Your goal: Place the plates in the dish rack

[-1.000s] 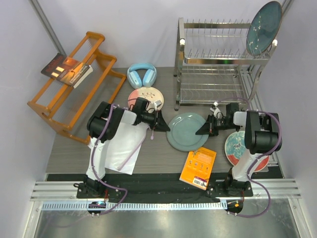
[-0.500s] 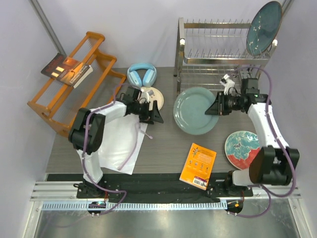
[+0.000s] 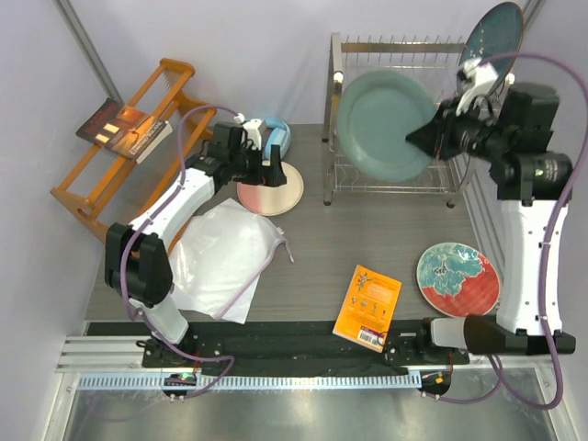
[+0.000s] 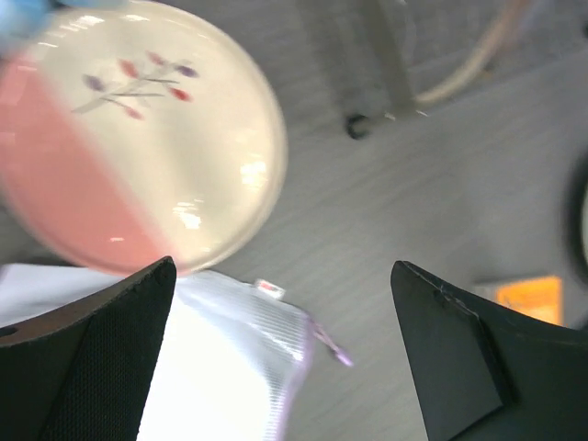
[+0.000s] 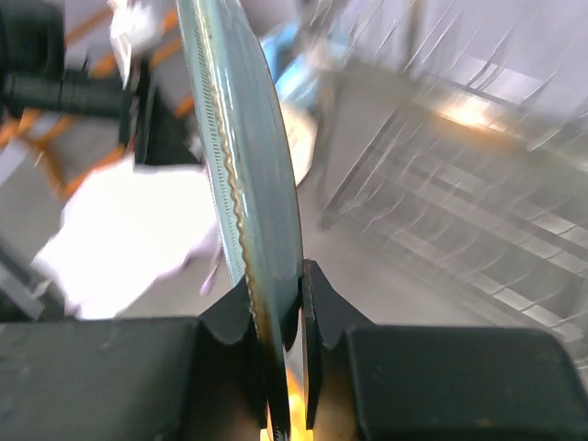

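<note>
The pale grey-green plate [image 3: 381, 127] is being held up off the surface [image 3: 367, 239] by the right gripper [image 3: 430, 136], with the fingers [image 5: 230, 317] being pressed shut on its rim. From overhead the plate is being shown tilted up, its plain, glossy, unpatterned face turned toward the camera. It is in front of the left part of the tall silver wire dish rack [image 3: 404, 41]. Whether it is touching the wires cannot be told. From the right wrist it is being seen edge-on and upright. Only a thin rim with a fine ridged line is showing, gripped at the bottom between the two black fingers, and the rack is blurred behind it.

The dark teal plate with white flecks [image 3: 491, 46] is standing on edge at the right end of the rack's upper tier. The teal-and-red patterned plate [image 3: 457, 278] is lying flat on the surface near the right arm. The pink-and-cream plate [image 3: 271, 188] is lying flat just beside the light blue headphones [image 3: 271, 136], its small sprig showing on the cream half.

The left gripper [image 3: 266, 173] is being held over that plate's edge, fingers spread wide with nothing between them. A white plastic bag [image 3: 225, 271] is lying just beside the plate, and an orange booklet [image 3: 367, 310] is lying nearer the arms.
</note>
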